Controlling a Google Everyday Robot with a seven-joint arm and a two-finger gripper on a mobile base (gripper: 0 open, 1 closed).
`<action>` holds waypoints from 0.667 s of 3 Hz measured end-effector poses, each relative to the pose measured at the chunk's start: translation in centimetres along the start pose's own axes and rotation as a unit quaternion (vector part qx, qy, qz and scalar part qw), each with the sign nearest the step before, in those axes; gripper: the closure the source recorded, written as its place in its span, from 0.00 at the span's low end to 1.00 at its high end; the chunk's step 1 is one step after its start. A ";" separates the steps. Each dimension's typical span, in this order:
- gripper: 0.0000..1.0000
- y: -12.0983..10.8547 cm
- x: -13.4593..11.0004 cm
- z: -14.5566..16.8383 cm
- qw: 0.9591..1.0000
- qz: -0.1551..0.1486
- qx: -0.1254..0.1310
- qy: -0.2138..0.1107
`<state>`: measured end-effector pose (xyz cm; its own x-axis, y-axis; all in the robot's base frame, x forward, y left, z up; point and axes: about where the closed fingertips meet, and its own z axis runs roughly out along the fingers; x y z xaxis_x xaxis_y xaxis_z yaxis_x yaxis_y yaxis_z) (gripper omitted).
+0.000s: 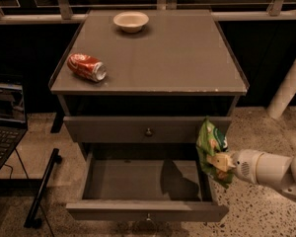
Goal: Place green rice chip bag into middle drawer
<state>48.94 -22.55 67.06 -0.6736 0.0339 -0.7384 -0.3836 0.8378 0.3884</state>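
Observation:
The green rice chip bag hangs upright in my gripper, which is shut on its lower part. My white arm reaches in from the lower right. The bag is above the right edge of the middle drawer, which is pulled open and shows a bare grey inside with the bag's shadow on it. The drawer's front with its small knob is at the bottom of the view.
The closed top drawer sits just above. On the cabinet top lie a red soda can on its side and a pale bowl. A laptop stands at the left, a white post at the right.

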 end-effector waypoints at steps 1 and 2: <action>1.00 -2.0 5.1 3.0 0.995 0.074 -0.056 0.042; 1.00 -3.3 8.6 5.8 0.982 0.129 -0.106 0.089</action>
<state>48.07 -21.91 56.20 -0.8576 0.1188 -0.5004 -0.2960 0.6816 0.6692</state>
